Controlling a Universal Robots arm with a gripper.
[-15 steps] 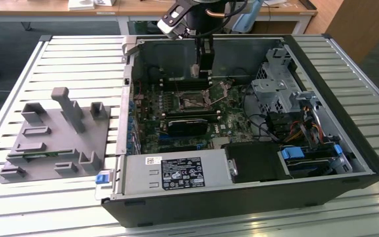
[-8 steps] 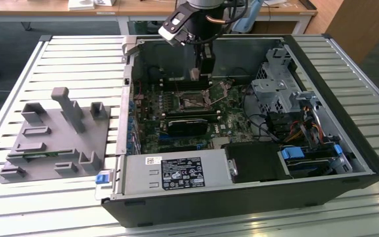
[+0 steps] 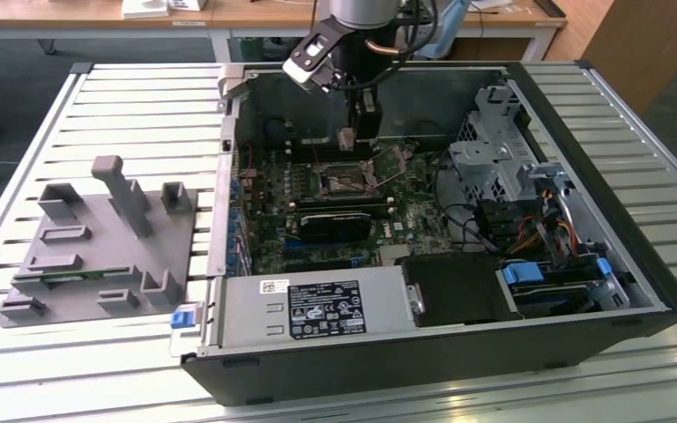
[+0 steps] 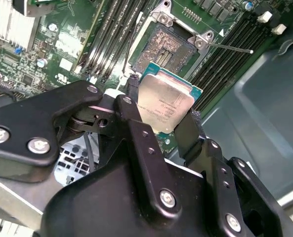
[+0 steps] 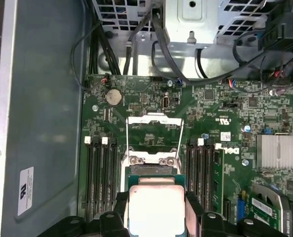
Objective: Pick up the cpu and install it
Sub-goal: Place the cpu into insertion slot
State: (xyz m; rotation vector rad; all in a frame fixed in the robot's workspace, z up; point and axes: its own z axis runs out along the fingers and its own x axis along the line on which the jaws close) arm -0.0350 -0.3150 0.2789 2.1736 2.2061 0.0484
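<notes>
Slatted metal table [image 3: 127, 97] carries an open computer case [image 3: 315, 388] lying on its side, with the motherboard [image 4: 47, 44] exposed. Inside the case, the gripper [image 4: 161, 116] has its jaws set wide on two opposite edges of the cpu [image 4: 163, 101], metal top showing. The cpu is held above the board, just beside the open socket [image 4: 163, 49]. A grey moulded tray [image 3: 92, 247] lies on the table well apart from the socket, toward the exterior view's left.

Slatted metal table [image 3: 138, 97]; wooden desks [image 3: 256, 13] behind; dark grey floor [image 3: 10, 51]; even bright light.
</notes>
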